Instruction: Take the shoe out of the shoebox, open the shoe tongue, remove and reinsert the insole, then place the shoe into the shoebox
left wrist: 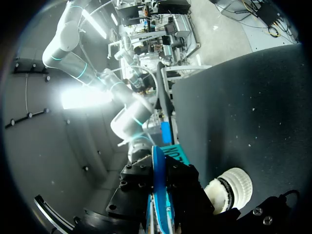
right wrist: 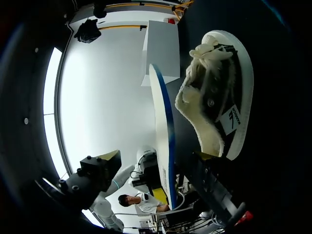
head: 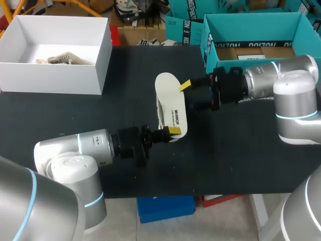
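Our left arm (head: pixel 93 145) and right arm (head: pixel 263 80): silver-grey rounded links, white joint caps, thin cyan light rings, black wrist units. Our right gripper (head: pixel 189 96): black, yellow-tipped.

The shoe (head: pixel 173 115) stands upright on its sole mid-surface (head: pixel 75 115), with the shoebox (head: pixel 55 78) behind it to the left. The insole (right wrist: pixel 165 146) is held flat above the shoe. The left tool (head: pixel 173 131) is at the shoe's near end and the right tool (head: pixel 189 95) at its right.

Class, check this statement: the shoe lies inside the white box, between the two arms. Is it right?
No. The shoe lies on the black table, outside the white box, between the two arms. The head view shows it.
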`<state>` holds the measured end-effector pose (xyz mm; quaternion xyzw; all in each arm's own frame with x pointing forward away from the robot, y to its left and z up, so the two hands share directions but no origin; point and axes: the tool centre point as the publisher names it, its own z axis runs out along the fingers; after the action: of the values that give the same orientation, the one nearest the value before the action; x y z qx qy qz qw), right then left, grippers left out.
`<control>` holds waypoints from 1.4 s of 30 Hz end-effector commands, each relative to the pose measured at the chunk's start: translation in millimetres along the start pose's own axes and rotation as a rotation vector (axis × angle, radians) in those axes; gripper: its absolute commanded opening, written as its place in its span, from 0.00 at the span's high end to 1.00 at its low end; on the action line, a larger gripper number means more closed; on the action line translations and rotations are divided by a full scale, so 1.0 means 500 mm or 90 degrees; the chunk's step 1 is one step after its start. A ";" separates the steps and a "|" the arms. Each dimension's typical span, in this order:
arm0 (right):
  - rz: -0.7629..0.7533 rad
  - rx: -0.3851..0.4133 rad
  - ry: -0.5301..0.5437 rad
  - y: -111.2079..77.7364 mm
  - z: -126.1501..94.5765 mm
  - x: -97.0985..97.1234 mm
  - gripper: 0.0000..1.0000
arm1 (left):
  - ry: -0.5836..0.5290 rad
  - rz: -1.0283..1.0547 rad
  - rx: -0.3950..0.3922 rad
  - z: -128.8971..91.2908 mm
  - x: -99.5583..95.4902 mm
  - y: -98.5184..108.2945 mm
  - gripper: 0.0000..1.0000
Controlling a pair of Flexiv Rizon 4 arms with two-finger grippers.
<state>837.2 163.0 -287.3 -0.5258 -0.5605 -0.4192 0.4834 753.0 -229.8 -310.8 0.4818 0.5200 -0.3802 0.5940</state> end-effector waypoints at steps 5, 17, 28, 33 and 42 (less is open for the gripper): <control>0.007 0.002 0.011 -0.001 0.024 -0.017 0.50 | 0.002 0.001 -0.003 0.002 -0.001 -0.002 1.00; 0.017 0.007 0.015 -0.003 0.035 -0.027 0.72 | 0.002 0.001 -0.003 0.002 -0.001 -0.002 1.00; 0.023 0.014 0.011 -0.004 0.041 -0.034 1.00 | 0.002 0.001 -0.003 0.002 -0.001 -0.002 1.00; 0.023 0.014 0.011 -0.004 0.041 -0.034 1.00 | 0.002 0.001 -0.003 0.002 -0.001 -0.002 1.00; 0.023 0.014 0.011 -0.004 0.041 -0.034 1.00 | 0.117 -0.030 -0.009 -0.032 -0.047 0.004 0.00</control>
<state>832.2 178.3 -305.9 -0.5270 -0.5515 -0.4085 0.5013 754.6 -225.0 -305.0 0.4831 0.5492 -0.3724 0.5712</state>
